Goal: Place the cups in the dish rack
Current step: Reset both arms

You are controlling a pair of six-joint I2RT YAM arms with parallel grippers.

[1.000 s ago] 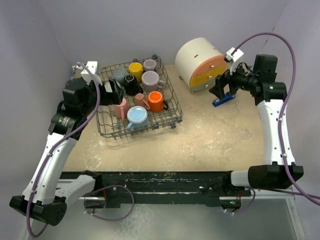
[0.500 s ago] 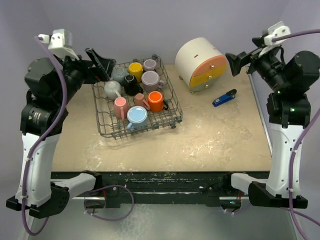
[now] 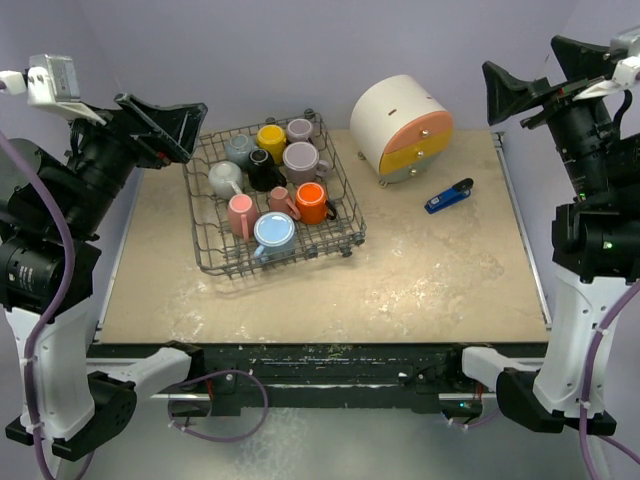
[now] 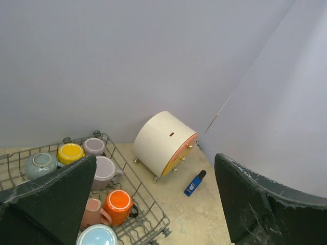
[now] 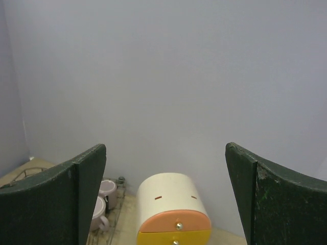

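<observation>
The grey wire dish rack (image 3: 347, 190) stands at the back left of the table. Several cups sit in it: yellow (image 3: 271, 137), mauve (image 3: 301, 158), black (image 3: 262, 166), pink (image 3: 240, 213), orange (image 3: 311, 200) and light blue (image 3: 273, 232). My left gripper (image 3: 165, 128) is open and empty, raised high left of the rack. My right gripper (image 3: 520, 92) is open and empty, raised high at the far right. The left wrist view shows the rack (image 4: 138, 178) with the orange cup (image 4: 118, 203) and yellow cup (image 4: 70, 152) between my open left gripper (image 4: 153, 159). My right gripper (image 5: 165, 148) is open too.
A big white cylinder with orange and yellow drawer fronts (image 3: 400, 128) stands right of the rack; it also shows in the right wrist view (image 5: 173, 204). A small blue object (image 3: 448, 196) lies on the table in front of it. Grey walls enclose the table.
Both arms have lifted up and outward. The left gripper has pulled away from the rack's left side. The right gripper has risen from beside the blue object.
</observation>
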